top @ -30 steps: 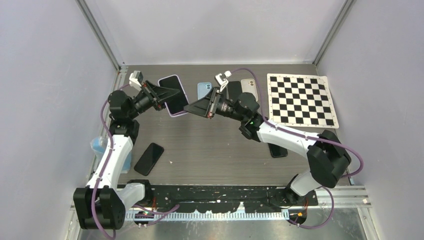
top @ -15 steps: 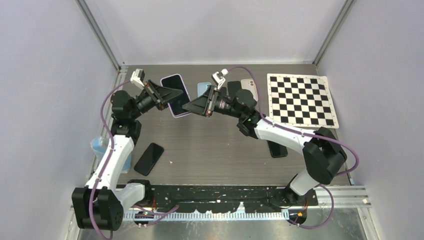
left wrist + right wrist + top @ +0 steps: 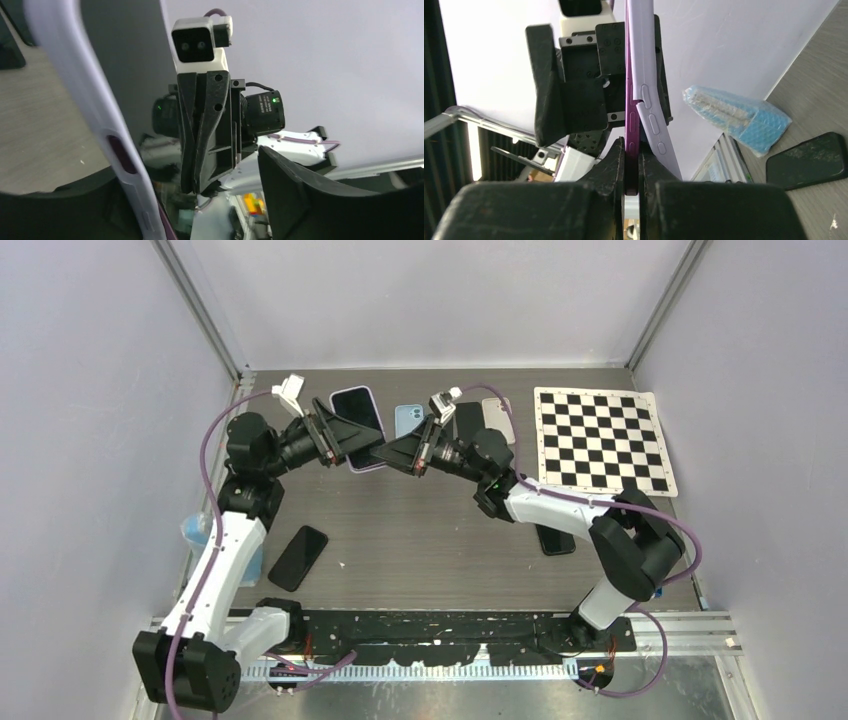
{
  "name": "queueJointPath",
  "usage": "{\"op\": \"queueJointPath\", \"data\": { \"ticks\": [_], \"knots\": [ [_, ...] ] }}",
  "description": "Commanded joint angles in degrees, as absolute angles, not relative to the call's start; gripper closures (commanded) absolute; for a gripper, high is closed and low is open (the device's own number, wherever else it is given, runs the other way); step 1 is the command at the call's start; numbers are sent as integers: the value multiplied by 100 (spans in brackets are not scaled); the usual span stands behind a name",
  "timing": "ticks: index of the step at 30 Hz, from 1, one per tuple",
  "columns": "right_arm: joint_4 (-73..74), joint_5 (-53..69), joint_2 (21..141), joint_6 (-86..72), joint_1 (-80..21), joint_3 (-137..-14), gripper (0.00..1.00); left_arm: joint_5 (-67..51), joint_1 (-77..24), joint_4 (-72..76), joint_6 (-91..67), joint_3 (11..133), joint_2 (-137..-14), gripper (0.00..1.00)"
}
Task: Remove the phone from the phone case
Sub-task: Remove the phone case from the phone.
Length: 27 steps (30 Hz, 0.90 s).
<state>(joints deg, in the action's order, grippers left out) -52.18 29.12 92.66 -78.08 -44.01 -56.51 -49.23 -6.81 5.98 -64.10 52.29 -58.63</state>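
Up over the dark grey table (image 3: 420,530), the left gripper (image 3: 350,440) lets go of the lilac rubber phone case (image 3: 646,75) and the right gripper (image 3: 631,150) pinches the dark purple phone (image 3: 631,110) by its thin edge, so a hard pull could make it slip and drop.

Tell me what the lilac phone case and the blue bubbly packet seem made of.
Lilac phone case: probably soft silicone, matte; it bends away from the purple phone. Blue bubbly packet: likely bubble-wrap plastic, translucent, with a dimpled surface.
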Motion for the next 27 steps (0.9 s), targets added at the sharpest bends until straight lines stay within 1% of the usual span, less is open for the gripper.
{"op": "queueJointPath", "data": {
  "ticks": [1,2,3,6,11,13,16,19,22,24,27],
  "knots": [
    [-6412,2100,9084,-8169,-4152,-5515,99,-5157,-836,325,-6094,5237,-5447,18],
    [-6338,2056,9029,-8175,-4114,-5472,99,-5096,-816,288,-6065,5193,-5375,14],
    [-6285,1969,8930,-8174,-4085,-5443,99,-5025,-791,213,-6061,5139,-5267,11],
    [-6029,1766,8692,-8246,-3990,-5340,99,-4792,-711,129,-6123,5022,-5020,6],
    [-5781,1356,8458,-8569,-3834,-5260,99,-4652,-699,-186,-5739,4927,-4839,6],
    [-5366,1382,8401,-8720,-3817,-5372,99,-4603,-697,-205,-5645,4829,-4816,18],
    [-4867,1450,8233,-8718,-3823,-5514,99,-4758,-702,256,-5599,4772,-4871,37],
    [-4445,1369,8067,-8741,-3823,-5508,99,-4761,-699,287,-5553,4782,-4888,41],
    [-4322,1404,7949,-8808,-3831,-5504,99,-4755,-698,478,-5598,4741,-4919,39],
    [-4258,1410,7904,-8908,-3832,-5487,99,-4729,-701,518,-5542,4720,-4965,40],
    [-4149,1521,7867,-9054,-3844,-5514,99,-4675,-700,549,-5411,4711,-5057,50]
  ]
}}
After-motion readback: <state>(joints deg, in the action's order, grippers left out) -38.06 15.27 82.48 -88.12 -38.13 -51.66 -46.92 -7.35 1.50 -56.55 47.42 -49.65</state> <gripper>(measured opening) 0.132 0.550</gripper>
